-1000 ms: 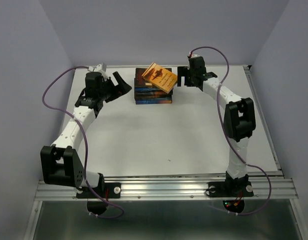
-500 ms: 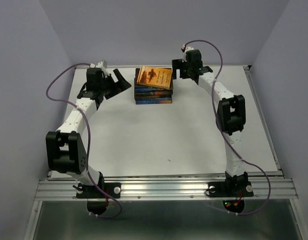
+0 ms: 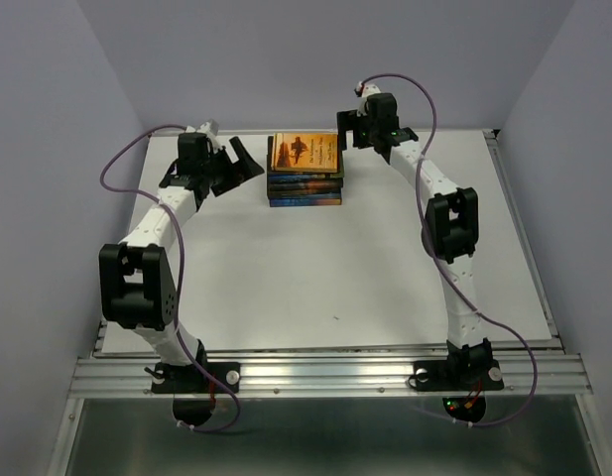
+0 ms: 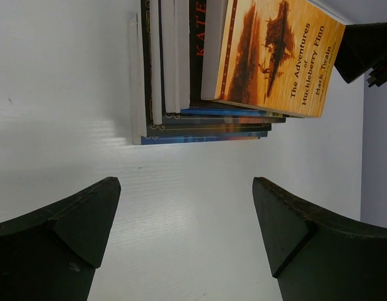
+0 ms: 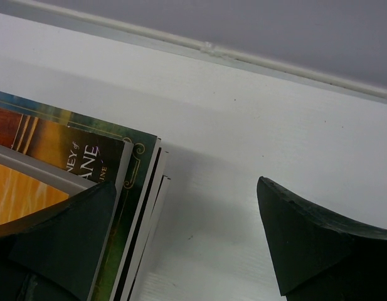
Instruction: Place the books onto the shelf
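**A:** Where are the books?

**B:** The books point(image 3: 306, 178) lie flat in one stack at the far middle of the table point(image 3: 315, 268). The orange-brown paperback point(image 3: 306, 152) is on top, a little askew on the rest.

**A:** And the arms?

**B:** The left end effector point(image 3: 244, 164) is just left of the stack and the right end effector point(image 3: 345, 129) is at its far right corner. Both are spread wide and hold nothing.

**A:** So how do we pick well?

**B:** I'd take the top paperback alone. In the right wrist view one finger overlaps the stack's corner, so I'd set the height to catch one thin book rather than several. These covers look slick, so I'd close slowly. The left end effector could brace the opposite side to keep the pile from sliding.

**A:** And the shelf?

**B:** It isn't in any view, so I'd lift clear before swinging anywhere.
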